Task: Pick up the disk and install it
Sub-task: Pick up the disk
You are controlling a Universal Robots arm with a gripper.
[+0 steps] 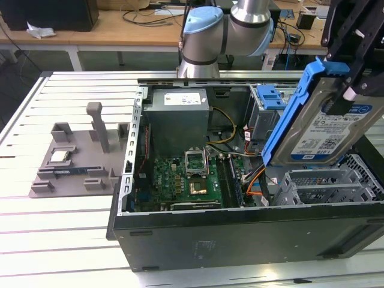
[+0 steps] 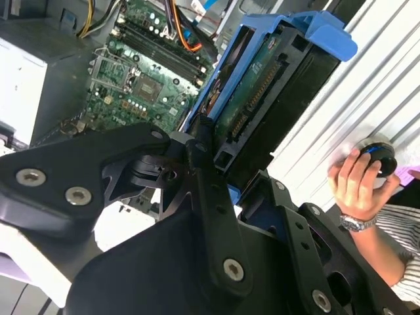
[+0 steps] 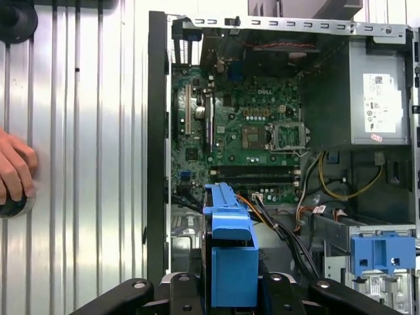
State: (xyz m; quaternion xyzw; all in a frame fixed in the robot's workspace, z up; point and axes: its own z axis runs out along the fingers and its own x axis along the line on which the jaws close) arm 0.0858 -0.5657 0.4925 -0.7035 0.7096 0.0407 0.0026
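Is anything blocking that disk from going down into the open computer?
Nothing visible does: the tool holds the disk tilted above the open case, with no lid over it. Loose cables lie nearby.

Bright light glares white off the ribbed table (image 1: 60, 228).

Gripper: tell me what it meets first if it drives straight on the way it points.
Probably the metal drive cage in the computer case: the gripper, shut on the disk, points down at it, disk edge leading. Depth is unclear.
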